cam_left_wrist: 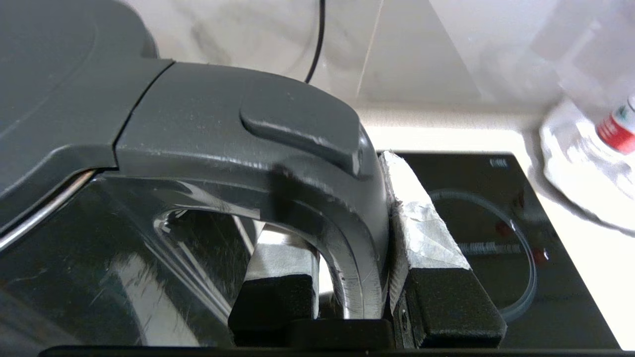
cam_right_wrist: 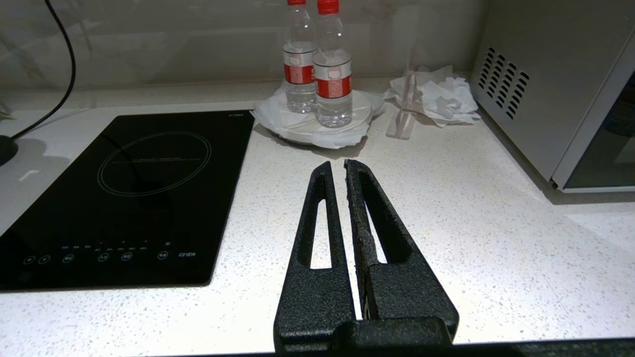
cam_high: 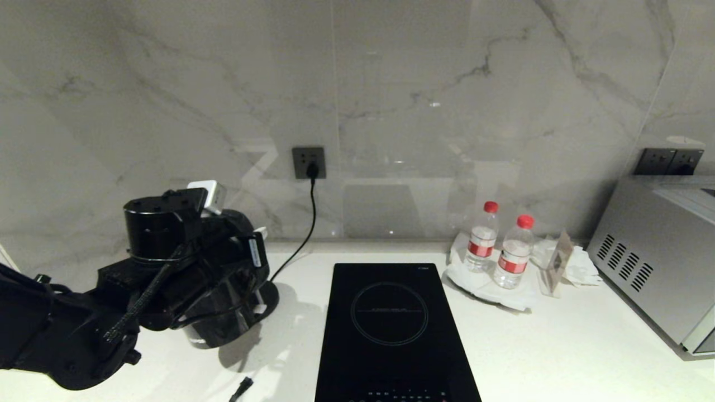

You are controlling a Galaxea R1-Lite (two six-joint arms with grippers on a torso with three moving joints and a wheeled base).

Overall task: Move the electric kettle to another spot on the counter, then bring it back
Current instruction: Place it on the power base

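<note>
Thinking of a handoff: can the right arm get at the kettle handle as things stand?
Probably not. The left gripper is shut on the electric kettle handle, filling it. The right gripper sits to the right of the induction hob, jaws shut.

A grey-veined marble wall rises behind the pale speckled worktop. A dark socket sits low on it with a black cord plugged in; a second dark socket plate is near the right edge, above a silver oven. Soft light glints off the glossy wall.
</note>
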